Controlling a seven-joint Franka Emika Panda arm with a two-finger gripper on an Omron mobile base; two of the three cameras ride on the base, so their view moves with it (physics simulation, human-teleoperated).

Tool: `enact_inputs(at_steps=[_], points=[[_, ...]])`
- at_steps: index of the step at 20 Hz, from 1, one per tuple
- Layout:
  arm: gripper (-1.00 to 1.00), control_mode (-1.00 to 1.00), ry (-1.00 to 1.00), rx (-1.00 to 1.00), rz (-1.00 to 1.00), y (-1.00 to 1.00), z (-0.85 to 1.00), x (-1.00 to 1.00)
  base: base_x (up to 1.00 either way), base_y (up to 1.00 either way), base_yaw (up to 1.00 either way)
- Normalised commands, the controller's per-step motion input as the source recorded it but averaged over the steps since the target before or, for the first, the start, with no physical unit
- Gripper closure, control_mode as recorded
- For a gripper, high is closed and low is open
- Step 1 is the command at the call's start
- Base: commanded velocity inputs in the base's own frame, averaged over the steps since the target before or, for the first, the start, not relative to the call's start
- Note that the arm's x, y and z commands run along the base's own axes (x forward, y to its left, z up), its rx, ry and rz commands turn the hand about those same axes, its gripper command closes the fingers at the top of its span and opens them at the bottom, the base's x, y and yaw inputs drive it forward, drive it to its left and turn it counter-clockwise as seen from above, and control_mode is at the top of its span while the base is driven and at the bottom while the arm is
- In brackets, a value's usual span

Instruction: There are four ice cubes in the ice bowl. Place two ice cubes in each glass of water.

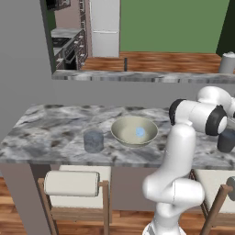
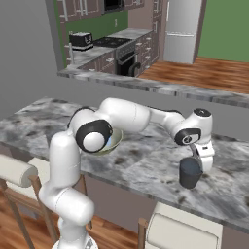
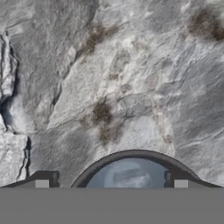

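We see the two-finger gripper (image 2: 200, 164) poised over the dark slate translucent tumbler (image 2: 189, 173). Its fingertips (image 3: 42, 181) stand wide, flanking the rim, holding nothing. A pale cube (image 3: 130, 176) lies inside.

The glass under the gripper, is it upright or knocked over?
Upright: the glass stands on the counter, round rim up, below the gripper.

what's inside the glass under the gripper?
The hand view looks down into the glass: pale blue water with one lighter blocky shape, likely an ice cube. The near part of its inside is cut off at the bottom, so a second cube can't be ruled out.
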Motion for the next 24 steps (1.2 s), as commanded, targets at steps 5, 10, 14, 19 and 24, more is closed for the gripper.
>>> enact_inputs(at_steps=[5,10,14,19,24], points=[[-1.00,-1.00,-0.01,0.00,-0.04,0.02,0.24,-0.10,0.00,0.00,0.00],[-1.00,-1.00,-0.12,0.00,-0.06,0.36,0.36,-0.01,0.00,0.00,0.00],[-1.00,-1.00,-0.19,0.00,-0.03,0.37,0.48,-0.26,0.00,0.00,0.00],[-1.00,-1.00,-0.24,0.00,0.02,0.59,0.14,-0.95,0.00,0.00,0.00],[-1.00,-1.00,-0.06,-0.12,0.18,0.95,0.08,-0.76,0.00,0.00,0.00]])
